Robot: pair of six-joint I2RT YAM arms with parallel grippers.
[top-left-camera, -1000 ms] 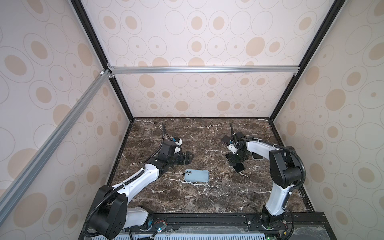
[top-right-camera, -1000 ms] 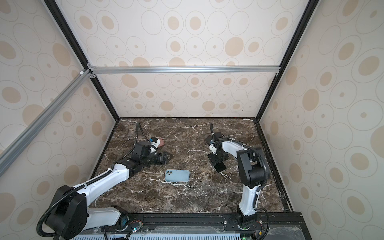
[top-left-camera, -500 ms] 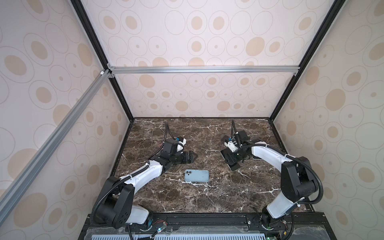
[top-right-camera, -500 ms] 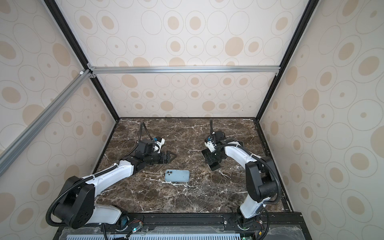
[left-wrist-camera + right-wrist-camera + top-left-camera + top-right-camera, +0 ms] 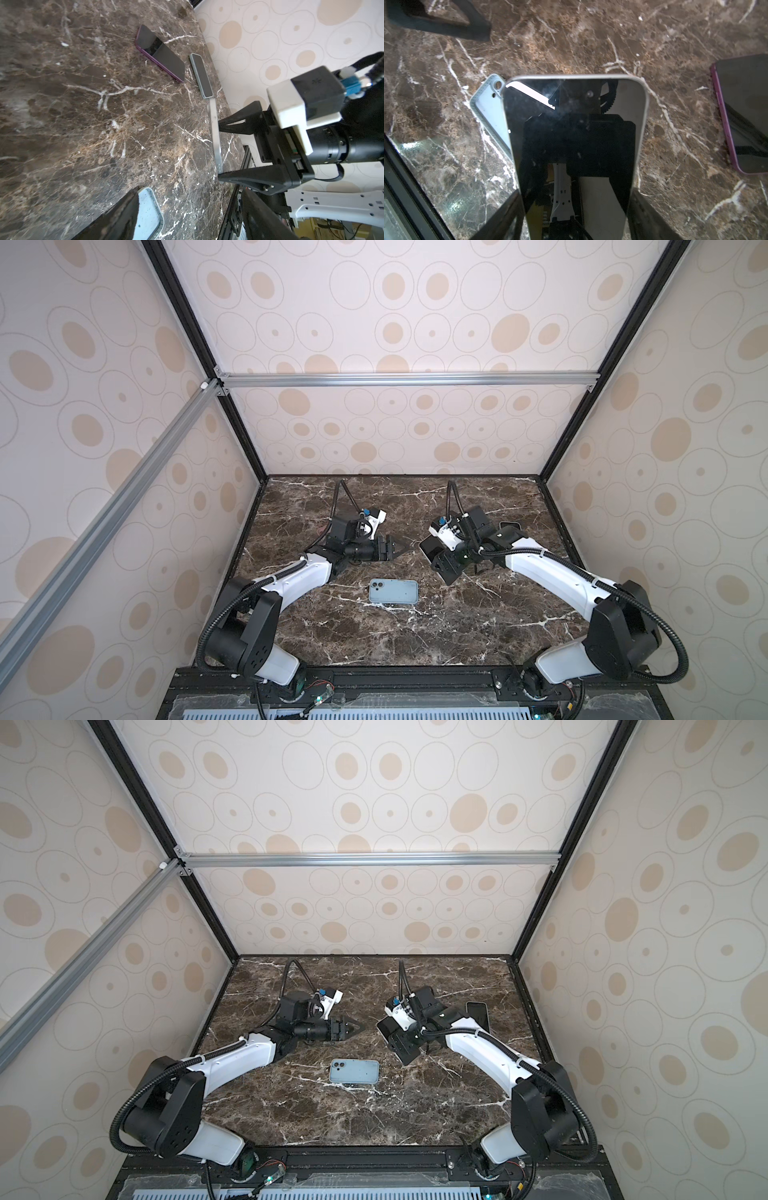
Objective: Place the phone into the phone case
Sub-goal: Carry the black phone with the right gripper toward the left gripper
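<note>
Right wrist view, Ines says: the phone (image 5: 571, 135) is pinched across its long sides by the right gripper (image 5: 219, 151), glass up, raised off the tabletop (image 5: 415, 639). Its far end overlaps the phone case (image 5: 488, 112), which lies skewed to it.

Tom replies: In both top views that case lies flat near the middle of the front edge, lens hole toward the left edge. The phone hangs a little behind it, toward the right edge.

Ines: So square up first. I'd turn the wrist until the phone's long sides run along the case's, then bring it over.

Tom: Which end carries the lenses?

Ines: Cannot tell, since the back is hidden. That wants checking before seating.

Tom: The left gripper (image 5: 397, 549) hovers behind the case, toward the left edge, jaws spread with nothing between them.

Ines: Useful. The marble looks slick and a light shell may skate, so I'd have it pin one end of the case. Then tip one short end of the phone under the lip and press the rest down. The fingers on the long sides will likely foul the case walls, so ease off once an end is caught.

Tom: And the purple phone (image 5: 747, 116) near the right edge?

Ines: Not ours. Steer clear of it.
</note>
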